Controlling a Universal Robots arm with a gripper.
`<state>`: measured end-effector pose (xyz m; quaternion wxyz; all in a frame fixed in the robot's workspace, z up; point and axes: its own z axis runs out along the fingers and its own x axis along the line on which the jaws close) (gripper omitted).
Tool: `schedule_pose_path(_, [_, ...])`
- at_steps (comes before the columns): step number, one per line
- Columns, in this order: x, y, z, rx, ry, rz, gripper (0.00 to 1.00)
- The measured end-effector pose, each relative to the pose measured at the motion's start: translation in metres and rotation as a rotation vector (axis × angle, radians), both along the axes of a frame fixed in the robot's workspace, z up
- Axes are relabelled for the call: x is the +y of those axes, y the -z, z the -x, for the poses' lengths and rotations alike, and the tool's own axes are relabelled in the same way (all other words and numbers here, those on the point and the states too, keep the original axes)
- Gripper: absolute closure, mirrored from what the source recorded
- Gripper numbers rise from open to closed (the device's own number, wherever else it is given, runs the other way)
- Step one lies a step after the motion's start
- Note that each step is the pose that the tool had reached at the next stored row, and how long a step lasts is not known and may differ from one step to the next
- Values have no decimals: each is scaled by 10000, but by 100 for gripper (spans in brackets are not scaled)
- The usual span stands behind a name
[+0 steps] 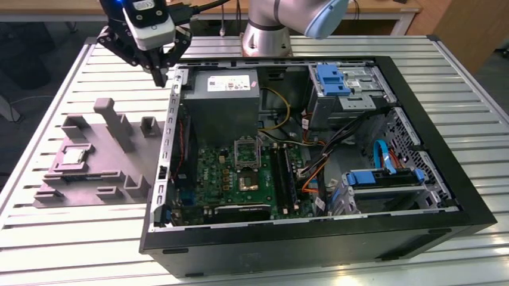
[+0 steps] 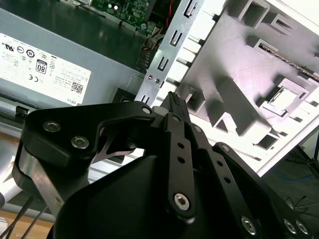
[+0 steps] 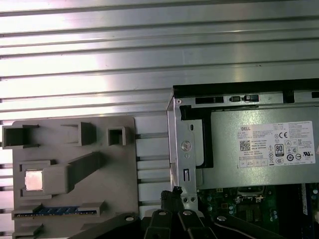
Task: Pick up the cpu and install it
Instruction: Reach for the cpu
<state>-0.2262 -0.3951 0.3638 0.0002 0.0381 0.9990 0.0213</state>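
Note:
The cpu (image 1: 74,156) is a small silvery square lying flat in a recess of the grey moulded tray (image 1: 94,177), at the exterior view's left beside the open computer case. Both wrist views show the cpu (image 3: 34,180) (image 2: 285,98) in the tray (image 3: 99,199) (image 2: 234,64). My gripper (image 1: 163,76) hangs shut and holds nothing, above the case's wall corner next to the power supply and well apart from the cpu. Its fingertips (image 2: 174,98) meet in a point over the metal case edge. The green board's socket frame (image 1: 245,152) lies inside the case.
The black case (image 1: 445,196) lies open on the slatted metal table (image 3: 149,55). A grey power supply (image 1: 226,98) sits by my gripper. Cables and blue-tabbed drive bays (image 1: 382,179) fill the exterior view's right. Raised blocks (image 1: 118,125) stand up from the tray.

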Motion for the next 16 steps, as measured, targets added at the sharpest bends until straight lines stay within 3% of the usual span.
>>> schedule_pose_path(16, [0,7,127,1,0,0,89])
